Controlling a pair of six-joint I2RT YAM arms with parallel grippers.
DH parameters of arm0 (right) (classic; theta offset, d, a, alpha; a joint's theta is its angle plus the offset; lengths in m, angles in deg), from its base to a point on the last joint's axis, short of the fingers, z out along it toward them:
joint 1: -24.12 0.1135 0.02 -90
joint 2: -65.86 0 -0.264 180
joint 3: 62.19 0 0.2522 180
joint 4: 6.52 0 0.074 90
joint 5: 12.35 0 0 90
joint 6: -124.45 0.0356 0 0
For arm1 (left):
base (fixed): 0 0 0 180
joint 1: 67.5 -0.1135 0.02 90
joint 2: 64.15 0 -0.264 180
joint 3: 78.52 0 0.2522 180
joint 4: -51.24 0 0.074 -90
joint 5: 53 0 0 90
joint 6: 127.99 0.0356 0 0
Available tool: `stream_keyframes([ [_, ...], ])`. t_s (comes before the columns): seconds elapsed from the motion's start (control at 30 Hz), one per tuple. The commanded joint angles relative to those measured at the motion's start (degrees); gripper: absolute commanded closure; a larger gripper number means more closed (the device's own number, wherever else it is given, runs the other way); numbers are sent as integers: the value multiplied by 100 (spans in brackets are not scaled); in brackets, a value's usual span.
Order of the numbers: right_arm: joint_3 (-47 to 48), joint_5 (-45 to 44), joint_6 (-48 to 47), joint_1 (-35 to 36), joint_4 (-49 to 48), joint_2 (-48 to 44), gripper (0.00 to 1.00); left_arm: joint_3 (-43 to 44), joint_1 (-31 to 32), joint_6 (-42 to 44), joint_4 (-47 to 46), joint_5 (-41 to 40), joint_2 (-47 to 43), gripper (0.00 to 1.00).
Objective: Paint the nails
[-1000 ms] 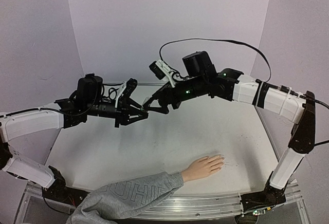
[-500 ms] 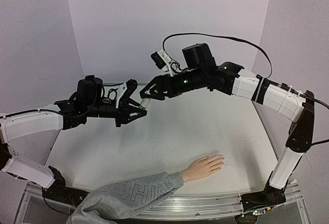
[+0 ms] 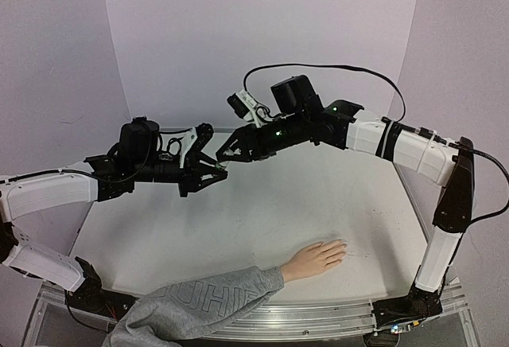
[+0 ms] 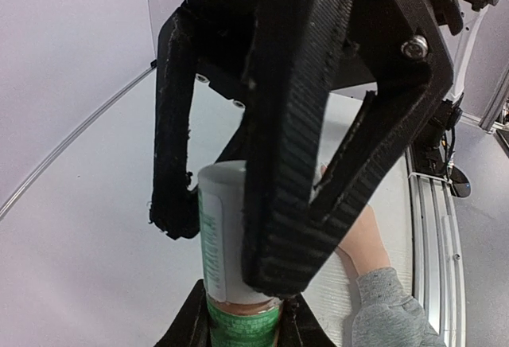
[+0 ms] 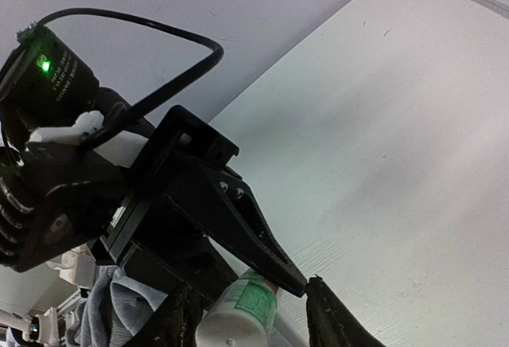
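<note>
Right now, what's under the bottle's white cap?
Under the white cap sits the green-labelled bottle, pinched by the left gripper. The right gripper straddles the cap. What's inside is hidden.

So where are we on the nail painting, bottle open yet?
Done: the left gripper has the bottle gripped and held off the table.
In hand: the right gripper straddles the white cap, not clamped; its wrist view shows a gap on one side.
Left: uncapping and all the painting. The mannequin hand lies apart from both arms, its nails too small to judge.
</note>
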Motion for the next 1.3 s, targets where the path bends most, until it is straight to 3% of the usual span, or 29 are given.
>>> stream_keyframes([
  [0.0,164,252,-33,2,-80,-105,59,16,28,143,-245,-43,-168,100],
  [0.3,120,419,-351,1,-72,-63,100,39,32,135,-212,285,-180,100],
  [0.43,-409,1428,-2154,2,-118,-398,100,48,-55,65,-185,1406,-131,100],
  [0.57,-639,1141,-3386,7,-138,-591,100,265,-125,-114,-14,2375,214,100],
  [1.27,-524,1326,-4346,-5,415,-826,100,430,-126,254,614,2460,477,100],
])
